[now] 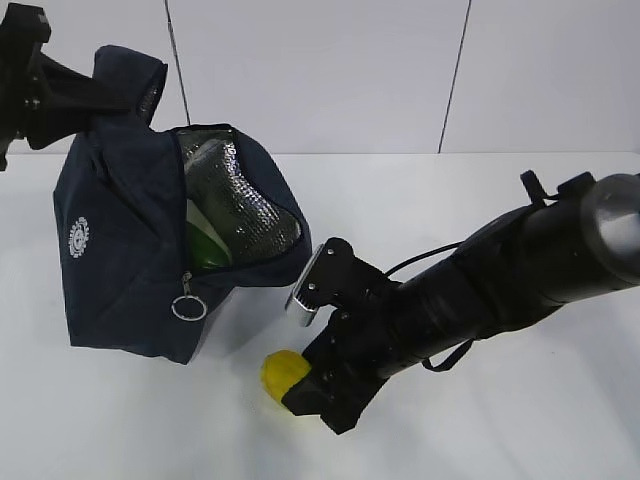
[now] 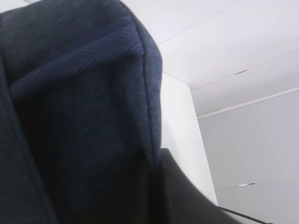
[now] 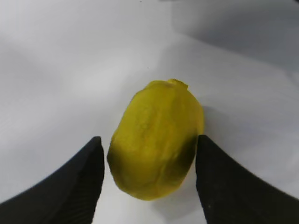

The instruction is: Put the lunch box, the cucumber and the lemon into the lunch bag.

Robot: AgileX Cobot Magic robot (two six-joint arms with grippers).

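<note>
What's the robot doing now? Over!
Right gripper open, straddling lemon on table. Left gripper shut on lunch bag, holding it open. Nothing in the way.

The boxy fabric lunch bag is dark navy, with a small round white logo on its side and a quilted silver foil lining that glints in a fine grid. Green shows inside its mouth. The small oval lemon is bright yellow, shaded darker underneath. Both arms are matte black. The smooth counter is plain white.
</note>
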